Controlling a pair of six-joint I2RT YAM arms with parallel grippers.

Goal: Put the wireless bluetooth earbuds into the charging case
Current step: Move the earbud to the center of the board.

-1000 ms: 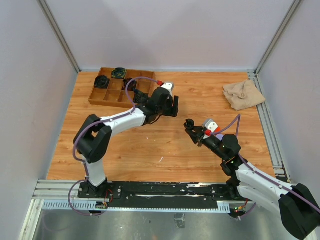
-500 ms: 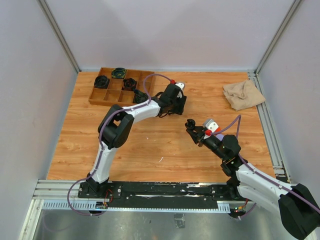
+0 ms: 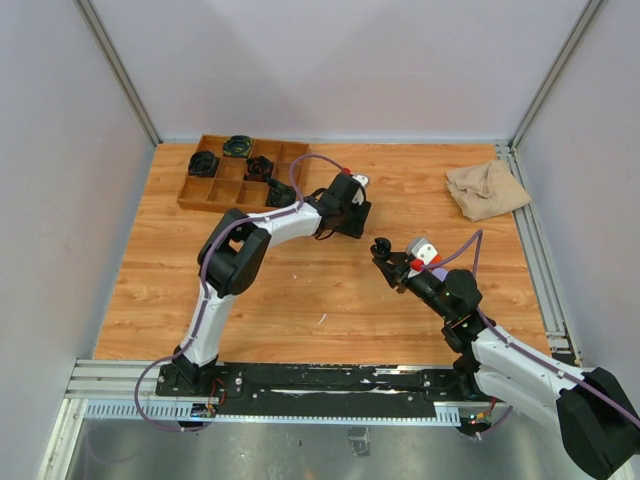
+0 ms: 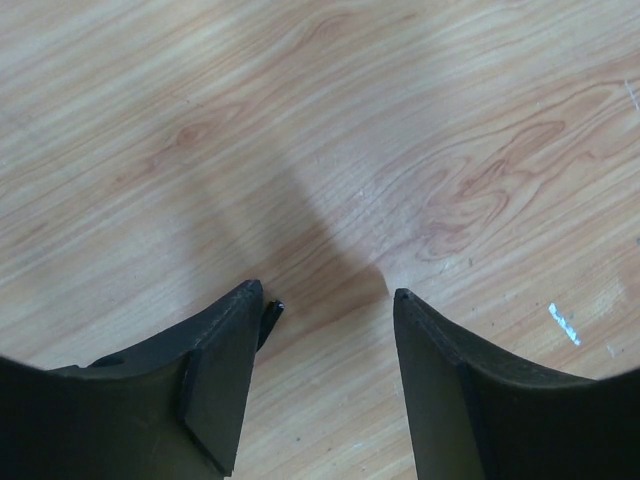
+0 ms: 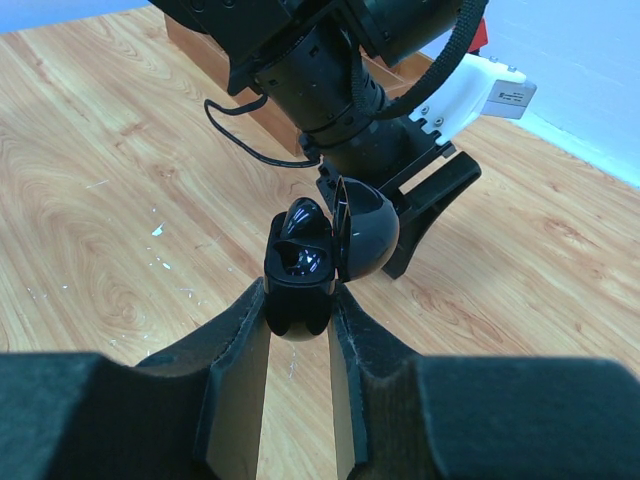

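In the last second your left arm lowered the left gripper [image 3: 352, 214] to the table just right of the tray, with only a small sideways shift. Over the final half second it barely shifted. It ended just up and left of the case [image 3: 381, 247] in the top view, near it but not touching. Your right gripper [image 3: 392, 262] hardly moved throughout. It pinched the case's lower half from both sides, with the lid hinged open and leaning toward the left arm.

That move uncovered the tray, so a third round case [image 3: 260, 165] showed there beside the other two. It also set both tools up for a handover, with the open case in the right one to hand over. Your left fingers [image 4: 215, 380] were spread, with only bare wood between them. A tiny dark bit [image 4: 272, 314] sat at one fingertip, and I couldn't tell whether it was a bud or part of the finger. No earbuds could be made out in any view. The case's wells looked glossy and dark, so I couldn't tell whether they were filled.

For room, the table [image 3: 300, 290] lay open in front of both grippers and toward the near left. The cloth [image 3: 487, 188] sat well apart at the far right, close to the side rail. The tray hugged the far left corner, and your left arm's cable looped over its right end. The only tight spot was the gap between the left fingers and the open lid, so I'd have treated any closing move there with care
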